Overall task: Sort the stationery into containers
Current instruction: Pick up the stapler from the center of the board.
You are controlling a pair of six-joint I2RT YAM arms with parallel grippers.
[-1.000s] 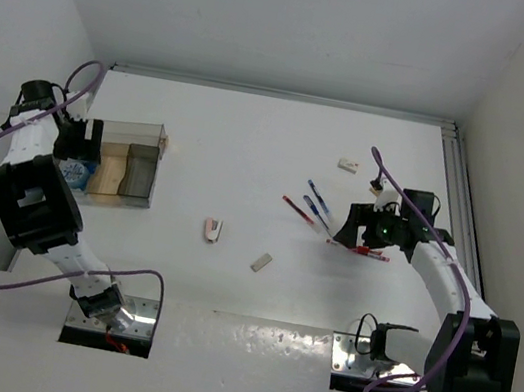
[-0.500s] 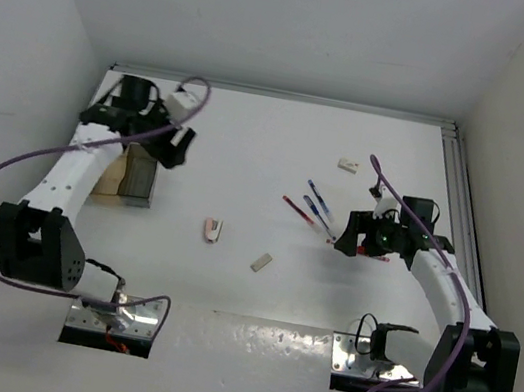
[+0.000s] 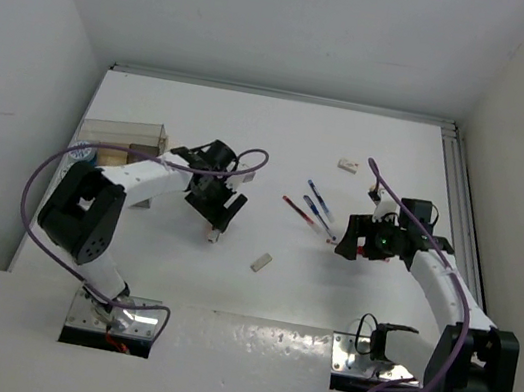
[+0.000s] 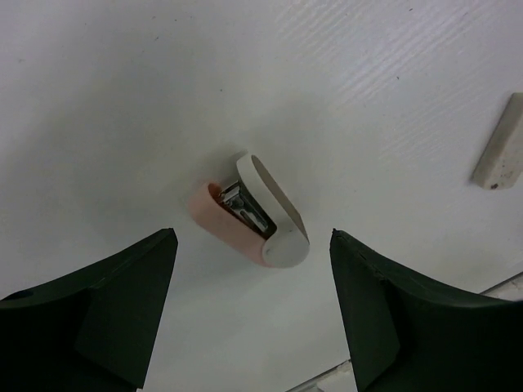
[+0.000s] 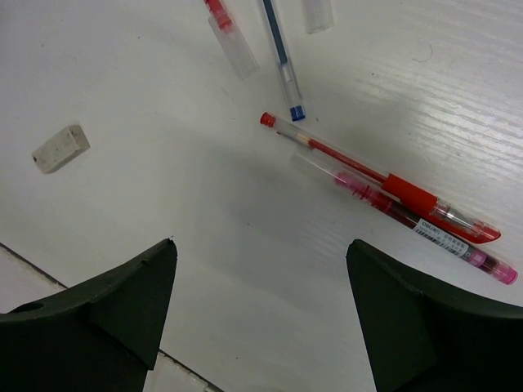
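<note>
My left gripper (image 3: 218, 211) is open and hangs just above a pink-white piece (image 4: 257, 214) that lies flat on the table, below and between the fingertips. In the top view only its tip (image 3: 211, 235) shows. My right gripper (image 3: 348, 242) is open with nothing in it. Ahead of it lie a red pen (image 5: 384, 175) and a pink pen (image 5: 425, 222) side by side. A blue pen (image 3: 319, 202) and another red pen (image 3: 297, 209) lie to its upper left. The clear box (image 3: 127, 129) stands at the far left.
A beige eraser (image 3: 261, 262) lies between the two grippers, also seen in the left wrist view (image 4: 498, 153) and the right wrist view (image 5: 60, 149). Another white eraser (image 3: 348, 167) lies at the back. The left arm's purple cable (image 3: 40, 187) loops beside the box.
The left arm has swung from over the clear box rightward, and its gripper now hangs above the pink-white piece. The right gripper has shifted slightly near the red pens.
</note>
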